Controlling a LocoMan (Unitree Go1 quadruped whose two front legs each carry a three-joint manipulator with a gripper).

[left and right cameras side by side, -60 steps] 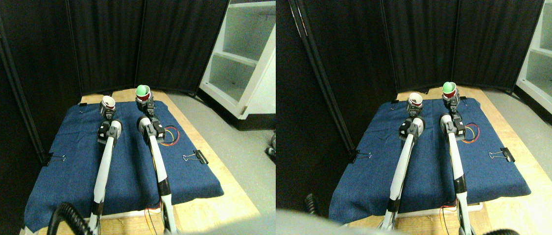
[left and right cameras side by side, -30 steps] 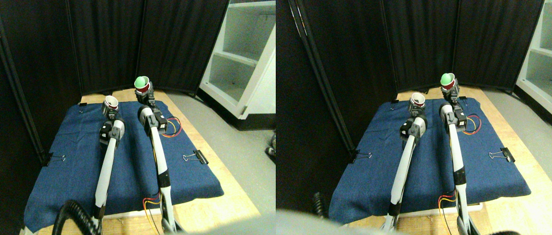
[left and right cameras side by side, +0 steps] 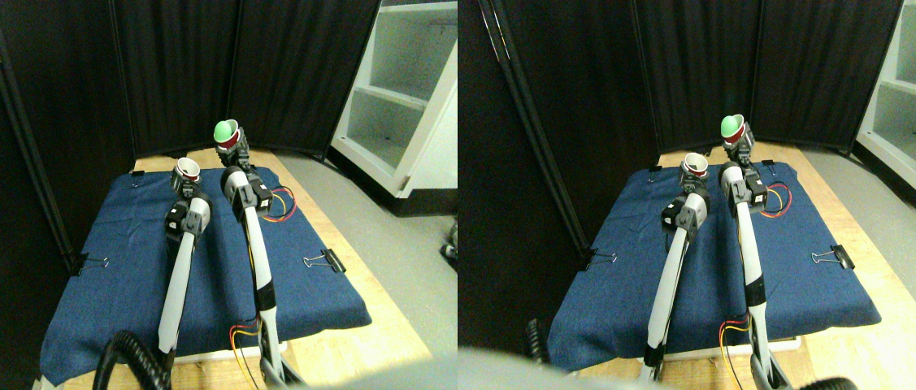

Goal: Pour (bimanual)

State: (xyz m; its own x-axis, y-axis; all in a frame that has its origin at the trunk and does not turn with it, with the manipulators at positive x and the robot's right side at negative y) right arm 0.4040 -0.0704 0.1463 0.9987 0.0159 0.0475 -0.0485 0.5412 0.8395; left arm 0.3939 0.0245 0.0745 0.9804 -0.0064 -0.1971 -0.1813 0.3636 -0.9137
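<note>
The dark red cup (left and right cameras side by side: 223, 132), probably light and easily crushed, sat clamped low in the right gripper (left and right cameras side by side: 232, 151) jaws, raised near the desk's far edge; the left gripper (left and right cameras side by side: 184, 186) jaws clamped a white cup (left and right cameras side by side: 185, 170).

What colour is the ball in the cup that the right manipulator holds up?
Green: the ball sits in a dark red cup, clearest in the stereo pair view's left half.

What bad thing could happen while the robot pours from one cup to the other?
The green ball sits high in the raised cup and might roll past the small mouth of the lower cup, then off the blue cloth. The two cups are held close together, so they may bump and one could slip. The loose coloured wires beside the right arm could snag as it tips.
</note>
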